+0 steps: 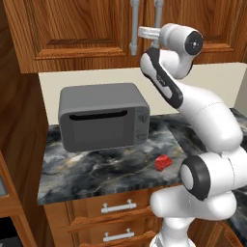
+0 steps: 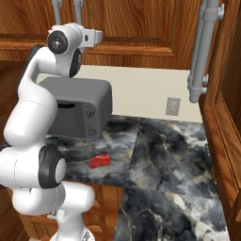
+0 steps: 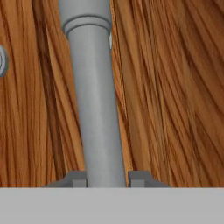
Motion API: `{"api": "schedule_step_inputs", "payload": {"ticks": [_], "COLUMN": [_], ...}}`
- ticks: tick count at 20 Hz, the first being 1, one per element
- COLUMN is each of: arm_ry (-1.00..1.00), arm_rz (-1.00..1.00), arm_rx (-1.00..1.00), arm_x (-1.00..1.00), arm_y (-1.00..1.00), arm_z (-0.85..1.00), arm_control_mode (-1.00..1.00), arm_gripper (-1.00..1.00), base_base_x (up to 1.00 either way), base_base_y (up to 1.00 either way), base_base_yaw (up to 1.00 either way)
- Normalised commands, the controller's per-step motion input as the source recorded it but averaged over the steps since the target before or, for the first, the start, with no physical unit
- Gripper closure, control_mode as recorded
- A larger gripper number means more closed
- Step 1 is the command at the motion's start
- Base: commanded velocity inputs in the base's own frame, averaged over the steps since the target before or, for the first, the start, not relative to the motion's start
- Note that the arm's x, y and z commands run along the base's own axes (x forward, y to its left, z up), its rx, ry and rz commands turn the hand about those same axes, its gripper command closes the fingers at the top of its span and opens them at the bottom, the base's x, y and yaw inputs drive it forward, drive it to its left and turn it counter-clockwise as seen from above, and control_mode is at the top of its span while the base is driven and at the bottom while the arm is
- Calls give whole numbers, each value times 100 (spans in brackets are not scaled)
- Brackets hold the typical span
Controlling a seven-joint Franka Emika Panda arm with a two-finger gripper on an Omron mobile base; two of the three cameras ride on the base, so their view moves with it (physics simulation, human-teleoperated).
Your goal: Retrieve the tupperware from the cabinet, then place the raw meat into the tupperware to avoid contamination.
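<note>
Both jaws flank the cabinet [image 1: 77, 29] handle [image 3: 94, 109], touching it.

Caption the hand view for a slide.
Gripper fingertips flank a silver bar handle on the wooden cabinet door.

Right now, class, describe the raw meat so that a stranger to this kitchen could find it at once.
Start at the big grey microwave on the dark marble counter. Look in front of it, off its right corner, near the counter's front edge: the raw meat lies there. It is a small, bright red lump, the one vivid thing on the stone.
</note>
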Motion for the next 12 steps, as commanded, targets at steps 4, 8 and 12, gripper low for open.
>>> {"api": "schedule_step_inputs", "payload": {"ticks": [4, 8, 12], "arm_ry": [0, 0, 0], "arm_rz": [4, 5, 5], "arm_rx": [0, 0, -1], "arm_x": [-24, -37, -50], "arm_y": [-40, -55, -65], "arm_z": [20, 26, 25], "arm_control_mode": [-100, -100, -100], "arm_gripper": [100, 100, 100], "base_base_x": [0, 0, 0], "base_base_y": [0, 0, 0], "base_base_yaw": [0, 0, 0]}}
